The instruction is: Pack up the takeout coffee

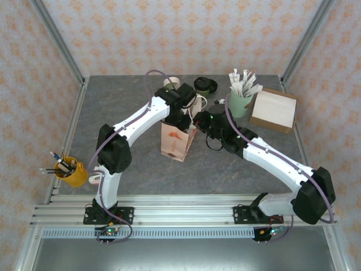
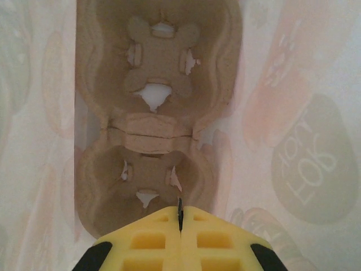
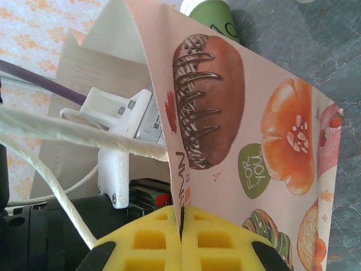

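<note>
A pink paper bag (image 1: 176, 144) printed with pastries stands mid-table. My left gripper (image 2: 180, 217) reaches down inside it, shut, with a thin dark sliver between its tips that I cannot identify. Below it a brown pulp cup carrier (image 2: 158, 101) with two hollow cells lies on the bag's floor. My right gripper (image 3: 181, 219) is shut on the bag's upper edge (image 3: 183, 169), seen from above beside the bag's right corner (image 1: 197, 121). Takeout coffee cups stand behind the bag: one with a black lid (image 1: 205, 84), one cream-rimmed (image 1: 172, 82).
A mint-green cup of white-wrapped sticks (image 1: 240, 101) and a flat cardboard box (image 1: 273, 109) sit at the back right. A yellow mug of pens (image 1: 70, 172) stands near the front left. Metal frame posts line both table sides.
</note>
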Controlling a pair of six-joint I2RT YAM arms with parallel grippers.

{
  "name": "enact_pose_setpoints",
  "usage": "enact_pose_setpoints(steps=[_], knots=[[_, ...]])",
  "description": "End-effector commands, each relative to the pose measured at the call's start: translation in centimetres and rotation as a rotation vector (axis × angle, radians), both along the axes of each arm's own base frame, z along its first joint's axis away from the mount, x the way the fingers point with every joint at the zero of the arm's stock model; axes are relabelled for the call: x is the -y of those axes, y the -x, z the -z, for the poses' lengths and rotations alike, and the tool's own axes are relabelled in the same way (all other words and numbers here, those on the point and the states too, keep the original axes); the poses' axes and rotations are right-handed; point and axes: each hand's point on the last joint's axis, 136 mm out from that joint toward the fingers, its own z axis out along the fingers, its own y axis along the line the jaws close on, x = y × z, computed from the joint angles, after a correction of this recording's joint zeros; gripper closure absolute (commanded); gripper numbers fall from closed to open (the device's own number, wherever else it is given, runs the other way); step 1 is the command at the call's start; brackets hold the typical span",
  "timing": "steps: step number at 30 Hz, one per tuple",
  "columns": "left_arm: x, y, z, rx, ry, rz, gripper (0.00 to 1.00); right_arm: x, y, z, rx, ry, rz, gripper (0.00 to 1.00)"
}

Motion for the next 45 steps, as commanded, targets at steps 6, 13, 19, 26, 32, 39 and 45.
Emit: enact_pose_setpoints(steps=[6,13,19,26,32,39,45], knots=[[-1.6,3.4,3.9,-0.162,-0.156,0.073,0.95,0.1,-1.4,-5.6,0.054,-0.075,0.073,1.00],[-1.4,2.0,1.2,-0.115,-0.097,0.000,0.91,0.3,-1.0,-6.5,0.050,-0.054,0.065,1.00],[0.0,1.9,1.5,-0.115,-0.103,-0.017,0.92,-0.6,-0.9,-4.4,-0.010,-0.066,0.043,1.00],[0.4,4.5,4.8,-0.237,-0.174,0.055,0.95,0.1,-0.6,-1.7,-0.062,-0.055,0.081,1.00],[0.4,5.7,8.9,-0.328,-0.193,0.047,0.95,0.8,-0.1,0.4,-0.098,-0.063,0.120,1.00],[0.4,6.8,10.9,-0.375,-0.267,0.100,0.95,2.6,0.6,-1.6,-0.098,-0.043,0.173,1.00],[0.6,6.0,9.2,-0.312,-0.224,0.087,0.95,4.2,2.1,-1.7,-0.208,0.079,0.194,0.94]])
